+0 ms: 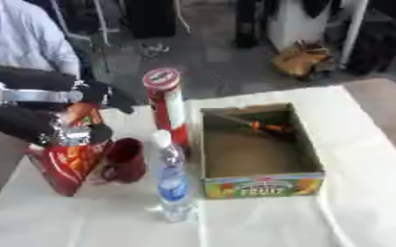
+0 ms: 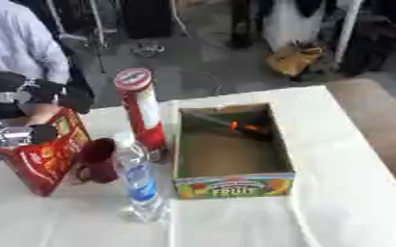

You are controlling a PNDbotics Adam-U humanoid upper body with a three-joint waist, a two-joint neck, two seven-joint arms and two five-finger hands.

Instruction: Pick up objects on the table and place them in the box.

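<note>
My left hand comes in from the left and is open in front of the top of a red snack bag, which stands tilted on the table's left side. Right beside the bag is a dark red mug. A clear water bottle with a blue label stands in front of a tall red tube can. To the right of them sits an open cardboard box marked FRUIT, with something small and orange at its far end. My right hand shows in neither view.
A white cloth covers the table, with bare cloth in front of and to the right of the box. Beyond the far edge there is grey floor with a tan bag and stand legs.
</note>
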